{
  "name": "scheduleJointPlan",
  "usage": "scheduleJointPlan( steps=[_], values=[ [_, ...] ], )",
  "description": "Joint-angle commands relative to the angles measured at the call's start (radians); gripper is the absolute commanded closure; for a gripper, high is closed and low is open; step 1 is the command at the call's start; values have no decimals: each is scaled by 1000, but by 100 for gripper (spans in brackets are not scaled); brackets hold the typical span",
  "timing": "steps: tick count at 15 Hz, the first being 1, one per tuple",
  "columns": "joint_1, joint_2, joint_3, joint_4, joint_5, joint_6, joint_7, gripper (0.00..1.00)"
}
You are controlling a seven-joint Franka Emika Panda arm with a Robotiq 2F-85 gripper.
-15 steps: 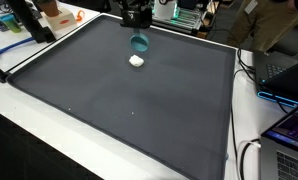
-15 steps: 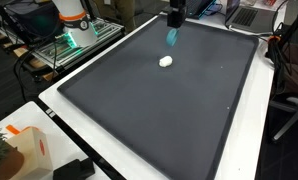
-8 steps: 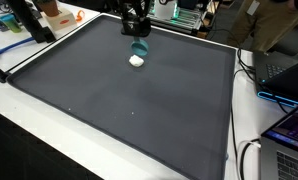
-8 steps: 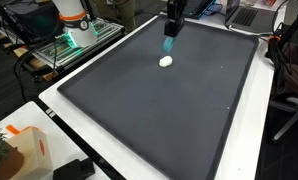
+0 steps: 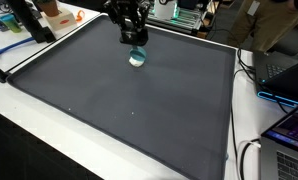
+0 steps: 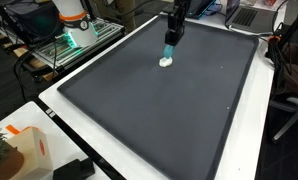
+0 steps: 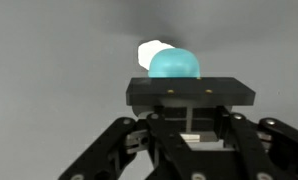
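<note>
The hand [image 5: 135, 43] hangs over the far part of the dark mat [image 5: 139, 115] that covers the tabletop [image 6: 47, 100]. Its fingers are closed narrowly on a teal object [image 6: 170, 49], which hangs below them. Right under the teal object's lower end a small white lump [image 6: 166, 62] lies on the mat. In both exterior views the two sit so close together that I cannot tell whether they touch. In the wrist view the teal object shows as a rounded dome beyond the hand's black crossbar, with the white lump peeking out just beside it.
</note>
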Motion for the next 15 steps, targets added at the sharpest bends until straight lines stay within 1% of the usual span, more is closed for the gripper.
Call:
scheduleJointPlan(
  steps=[1,5,7,12,15],
  values=[
    [2,42,-5,35,-32,-16,40,79],
    [1,90,-6,75,-25,-80,52,79],
    [-7,136,-10,110,-15,-107,49,79],
    [-33,239,-23,187,25,-122,36,79],
    [-50,265,-24,208,60,-148,31,79]
  ],
)
